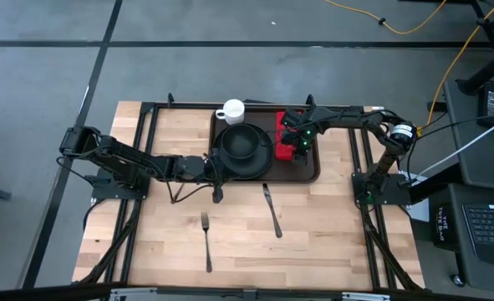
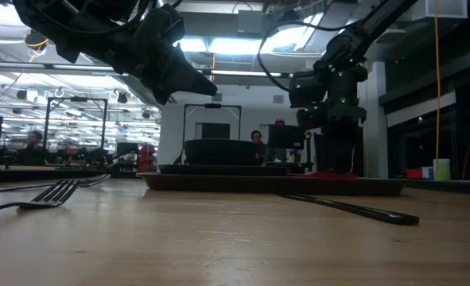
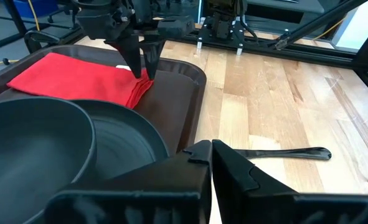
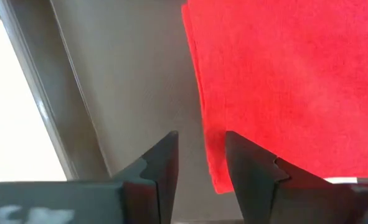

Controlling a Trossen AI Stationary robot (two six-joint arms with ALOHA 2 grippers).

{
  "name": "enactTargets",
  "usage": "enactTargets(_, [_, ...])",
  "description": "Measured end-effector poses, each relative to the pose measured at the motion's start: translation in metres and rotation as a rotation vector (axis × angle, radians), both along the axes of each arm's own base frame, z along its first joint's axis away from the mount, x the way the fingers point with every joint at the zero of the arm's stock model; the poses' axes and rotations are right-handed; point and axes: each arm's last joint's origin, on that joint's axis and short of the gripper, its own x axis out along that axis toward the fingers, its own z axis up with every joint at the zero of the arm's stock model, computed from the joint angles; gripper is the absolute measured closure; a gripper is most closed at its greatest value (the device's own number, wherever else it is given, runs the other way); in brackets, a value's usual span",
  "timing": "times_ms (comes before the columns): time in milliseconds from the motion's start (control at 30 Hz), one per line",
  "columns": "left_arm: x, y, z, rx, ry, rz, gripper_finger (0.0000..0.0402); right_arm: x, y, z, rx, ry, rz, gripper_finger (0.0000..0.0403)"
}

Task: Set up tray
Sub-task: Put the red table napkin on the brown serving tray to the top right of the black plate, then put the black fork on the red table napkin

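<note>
The dark brown tray [image 1: 312, 172] lies at the table's far middle. On it sit a round black plate [image 3: 124, 140] with a black bowl [image 1: 243, 142], a white mug [image 1: 231, 110] and a folded red napkin [image 1: 285, 125], which lies flat in the tray's right part. My right gripper [image 4: 201, 158] points down, open, with the napkin's edge [image 4: 203, 124] below the gap between its fingers, near the napkin's near corner [image 3: 141, 90]. My left gripper [image 3: 210, 155] is shut and empty. It hangs above the table at the tray's near left side. My right gripper comes at the napkin from above, one finger over the red cloth [image 4: 246, 155] and one over the bare tray floor [image 4: 162, 155]. Whether the fingertips touch the napkin or the tray, I cannot tell. The napkin lies flat.
A fork [image 1: 206, 241] and a knife [image 1: 272, 210] lie on the bare wooden table in front of the tray. The black frame rails [image 1: 146, 125] run along the table's left and right sides.
</note>
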Motion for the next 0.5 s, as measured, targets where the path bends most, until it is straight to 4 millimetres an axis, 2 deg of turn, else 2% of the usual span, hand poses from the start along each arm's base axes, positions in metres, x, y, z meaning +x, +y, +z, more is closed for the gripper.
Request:
enactTargets(267, [0.0, 0.0, 0.0, 0.0, 0.0, 0.0, 0.0397, 0.0, 0.0, 0.005, -0.025, -0.036, 0.034, 0.0267])
enactTargets(367, [0.0, 0.0, 0.0, 0.011, 0.001, -0.003, 0.0397, -0.003, 0.002, 0.019, -0.052, -0.078, 0.035, 0.027])
enactTargets(500, [-0.001, 0.001, 0.002, 0.033, -0.003, -0.006, 0.0397, -0.013, 0.006, 0.049, -0.144, -0.139, 0.022, 0.0292])
